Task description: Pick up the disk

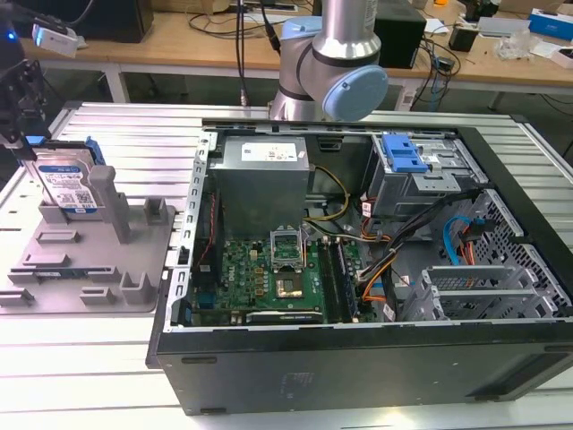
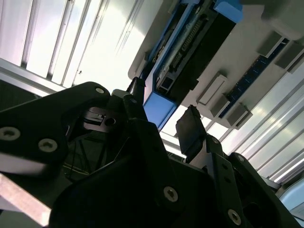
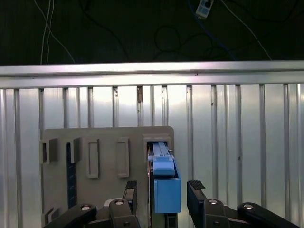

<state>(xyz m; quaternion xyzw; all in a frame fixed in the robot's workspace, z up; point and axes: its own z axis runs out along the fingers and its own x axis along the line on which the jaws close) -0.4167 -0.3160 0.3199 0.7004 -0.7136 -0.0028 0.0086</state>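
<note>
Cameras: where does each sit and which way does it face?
Exterior view: off the arm, high, looking down on the case and tray; arm shows.
First wrist view: on the wrist, looking down past the jaws at the disk.
Second wrist view: on the wrist, angled along the jaws.
Both wrist views share the disk between open jaws.

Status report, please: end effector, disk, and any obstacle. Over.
End effector open, fingers either side of the disk, no contact seen. Disk upright in grey holder tray. Nothing in the way.
</note>
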